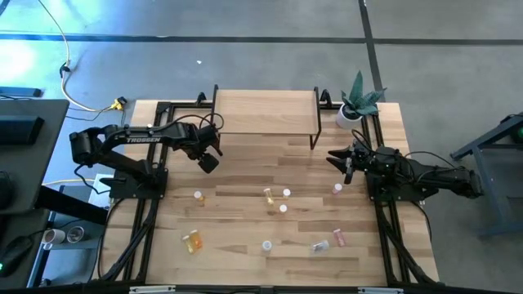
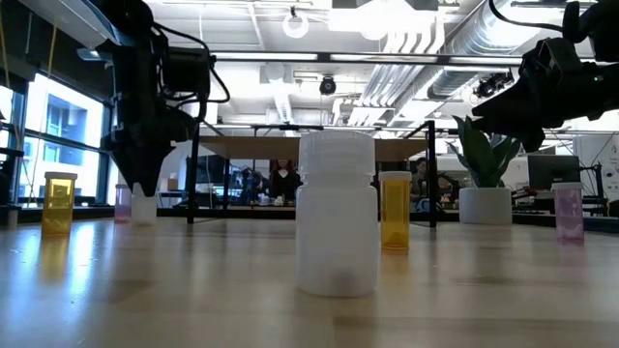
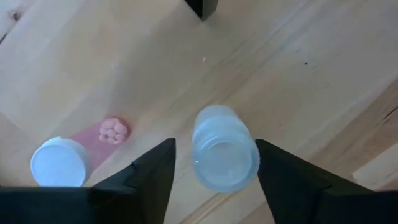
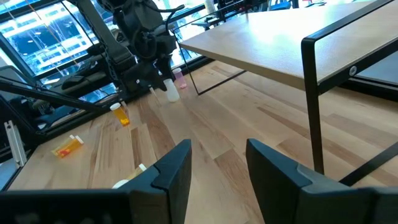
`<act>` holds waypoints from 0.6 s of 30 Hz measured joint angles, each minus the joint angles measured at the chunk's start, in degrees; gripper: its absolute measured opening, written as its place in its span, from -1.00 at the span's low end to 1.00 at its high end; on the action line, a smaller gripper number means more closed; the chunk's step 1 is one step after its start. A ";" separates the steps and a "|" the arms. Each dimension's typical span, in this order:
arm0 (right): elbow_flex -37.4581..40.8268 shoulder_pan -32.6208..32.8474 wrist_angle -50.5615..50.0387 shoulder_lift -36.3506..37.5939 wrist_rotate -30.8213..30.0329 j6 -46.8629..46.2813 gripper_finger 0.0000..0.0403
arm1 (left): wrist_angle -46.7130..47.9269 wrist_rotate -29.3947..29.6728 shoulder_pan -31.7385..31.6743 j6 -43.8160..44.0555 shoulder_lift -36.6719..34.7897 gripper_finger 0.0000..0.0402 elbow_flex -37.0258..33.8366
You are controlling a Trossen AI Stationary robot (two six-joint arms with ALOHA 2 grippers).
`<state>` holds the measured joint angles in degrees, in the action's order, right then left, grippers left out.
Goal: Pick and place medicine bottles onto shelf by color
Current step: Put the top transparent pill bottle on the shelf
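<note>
Barely begun: shelf (image 1: 265, 112) top bare, medicine bottles (image 1: 278, 202) scattered over the table (image 1: 245, 237). Left gripper (image 3: 214, 163) near the shelf's left legs, jaws apart around a white bottle (image 3: 224, 147), not yet clamped. Right gripper (image 4: 217, 165) waiting open and empty beside the shelf's right end.

- Left arm (image 1: 131, 140): matte black, boxy links, white "TROSSEN" lettering along the forearm.
- Black cable loops over its wrist housing, seen in the low view.
- Left gripper (image 3: 214, 171): two black wedge-shaped fingers with flat inner faces.
- Right arm (image 1: 425, 175): same black build, rounded joint housings.
- Right gripper (image 4: 217, 165): black, angular, faceted fingers.
</note>
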<state>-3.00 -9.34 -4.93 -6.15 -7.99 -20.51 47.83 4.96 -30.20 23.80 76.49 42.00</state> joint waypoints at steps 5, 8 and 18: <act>0.02 0.02 -0.01 0.01 0.00 0.00 -0.28 | 0.14 -0.46 -0.02 -1.47 0.00 -0.22 0.00; 0.00 0.00 0.00 0.02 0.00 0.00 -0.28 | 0.16 -0.47 0.00 -1.68 0.00 -0.33 0.00; 0.02 0.02 0.00 0.02 0.00 0.00 -0.28 | 2.63 -3.42 0.00 -3.23 -1.11 -0.31 0.49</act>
<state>-2.98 -9.32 -4.93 -6.13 -7.99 -20.51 50.46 1.54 -30.20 20.56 75.38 42.49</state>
